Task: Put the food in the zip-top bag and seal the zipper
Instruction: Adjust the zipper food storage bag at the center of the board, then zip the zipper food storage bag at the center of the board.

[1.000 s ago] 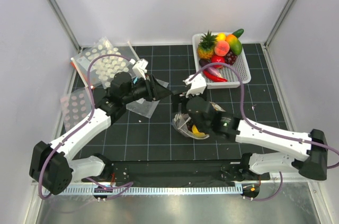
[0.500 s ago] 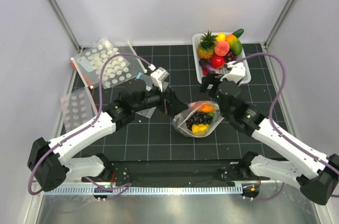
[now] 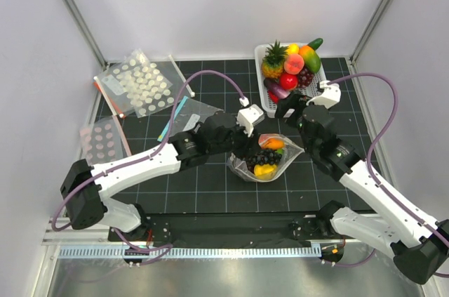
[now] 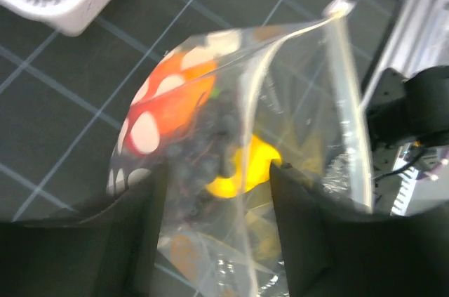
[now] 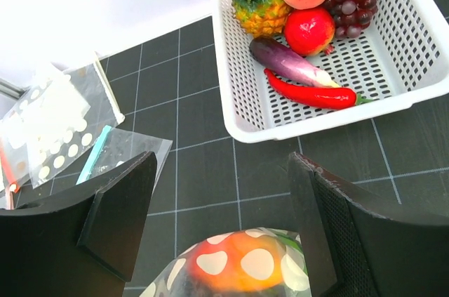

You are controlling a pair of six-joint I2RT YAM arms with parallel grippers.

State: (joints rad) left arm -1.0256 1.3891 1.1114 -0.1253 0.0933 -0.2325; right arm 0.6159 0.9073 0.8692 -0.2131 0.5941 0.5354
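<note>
The zip-top bag [image 3: 265, 159] lies in the middle of the mat, clear with white dots. Inside it I see food: an orange piece [image 3: 272, 144], dark purple grapes [image 3: 262, 158] and a yellow piece [image 3: 264, 170]. My left gripper [image 3: 247, 144] is open at the bag's left side; in the left wrist view [image 4: 219, 170] its jaws straddle the bag's lower part. The white zipper [image 4: 351, 93] runs along the bag's mouth, which gapes. My right gripper [image 3: 286, 109] is open and empty, beyond the bag towards the basket; in the right wrist view [image 5: 223, 163] the bag [image 5: 252, 262] shows just below it.
A white basket [image 3: 319, 97] at the back right holds a pineapple, a peach, grapes, an aubergine and a red chilli; it also shows in the right wrist view [image 5: 231, 86]. Dotted clear sheets [image 3: 137, 79] and a plain clear bag with a blue strip [image 3: 184, 111] lie at the back left.
My left gripper has moved right, up to the bag's left side. My right gripper has left the bag and moved back towards the basket.
</note>
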